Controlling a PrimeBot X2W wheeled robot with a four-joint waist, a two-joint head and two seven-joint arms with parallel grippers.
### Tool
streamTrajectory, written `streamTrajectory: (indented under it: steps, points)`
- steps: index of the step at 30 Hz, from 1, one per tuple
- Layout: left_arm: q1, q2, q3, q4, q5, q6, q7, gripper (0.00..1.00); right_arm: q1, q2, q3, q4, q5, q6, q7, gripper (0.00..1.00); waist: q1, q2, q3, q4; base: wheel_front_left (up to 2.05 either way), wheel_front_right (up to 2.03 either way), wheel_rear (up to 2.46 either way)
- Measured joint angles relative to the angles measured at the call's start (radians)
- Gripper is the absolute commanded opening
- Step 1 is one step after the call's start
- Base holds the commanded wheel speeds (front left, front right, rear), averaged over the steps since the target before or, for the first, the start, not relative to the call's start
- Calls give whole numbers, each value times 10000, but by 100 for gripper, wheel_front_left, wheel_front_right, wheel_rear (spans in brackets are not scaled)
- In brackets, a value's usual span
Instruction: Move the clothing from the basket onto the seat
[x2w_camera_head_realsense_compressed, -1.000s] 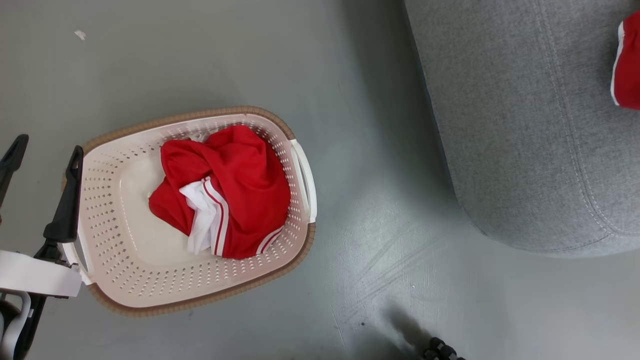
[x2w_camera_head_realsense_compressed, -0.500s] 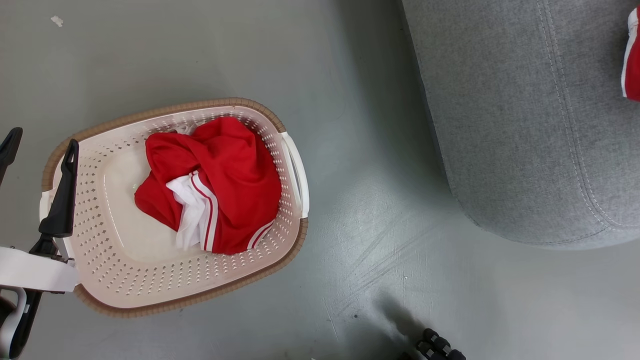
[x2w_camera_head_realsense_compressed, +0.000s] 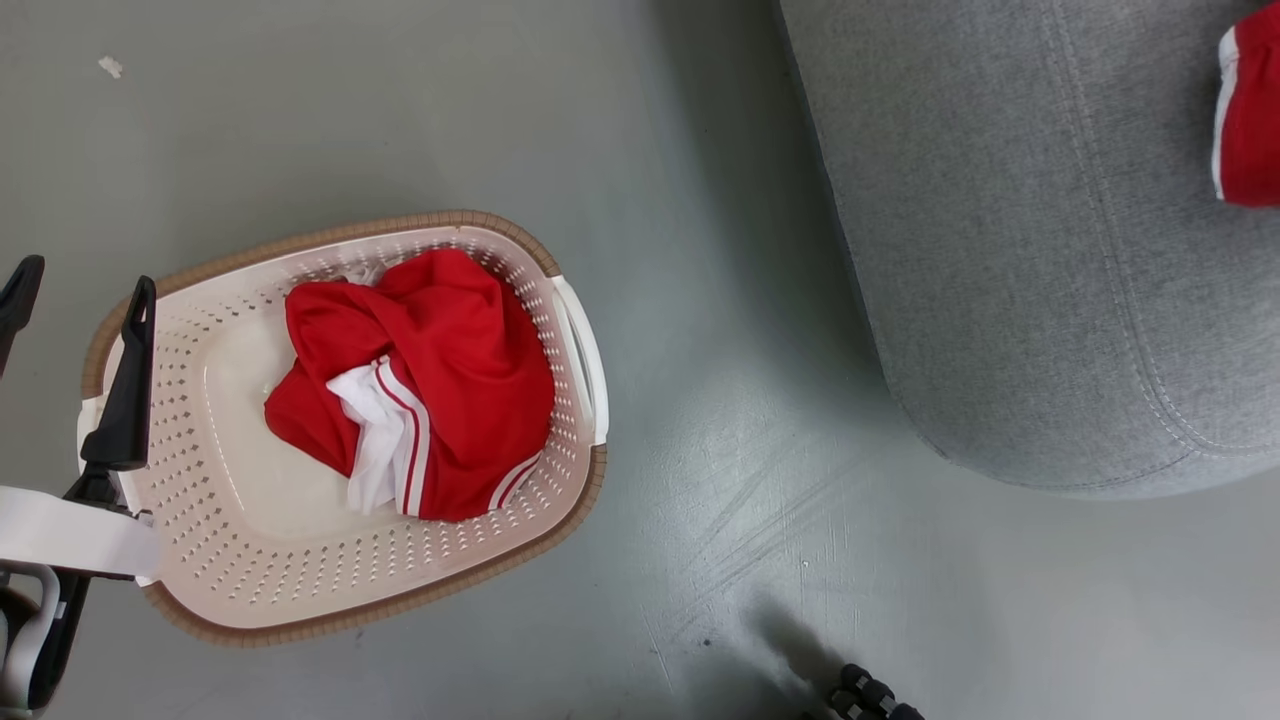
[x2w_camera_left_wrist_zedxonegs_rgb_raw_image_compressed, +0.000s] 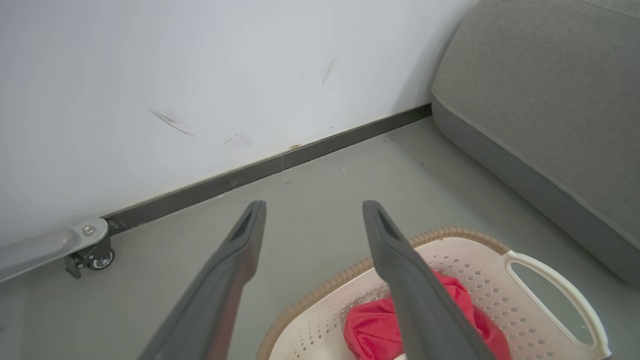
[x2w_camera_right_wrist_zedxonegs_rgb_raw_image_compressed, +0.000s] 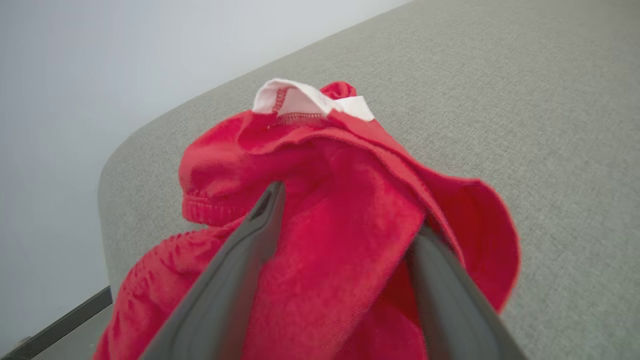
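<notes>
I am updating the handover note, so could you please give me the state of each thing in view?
Basket: upright on the floor, one garment inside.
Garment in basket: crumpled, untouched.
Garment on sofa: bunched on the seat.
Sofa: bears one garment.
Left hand: open, empty, by the basket's rim.
Right hand: open, red cloth between its fingers.

Grey floor (x2w_camera_head_realsense_compressed: 400, 120), white wall (x2w_camera_left_wrist_zedxonegs_rgb_raw_image_compressed: 150, 60) (scuffed)

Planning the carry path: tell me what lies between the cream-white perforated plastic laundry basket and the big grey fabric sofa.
Bare grey floor, faintly scuffed: in the head view nothing lies between the basket and the sofa.
</notes>
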Motion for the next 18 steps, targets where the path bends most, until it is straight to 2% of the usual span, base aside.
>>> streamTrajectory:
  steps: [13,18]
  points:
    - [-225,-339,-119,499,-6,13,-387,100,1471,953,40,-1043,-589,-2,-871,100,0,0,-540,-67,0,0,0]
    - [-235,-522,-150,740,-6,15,-591,100,1843,1335,476,-1693,-857,0,-1058,100,0,0,-825,-45,0,0,0]
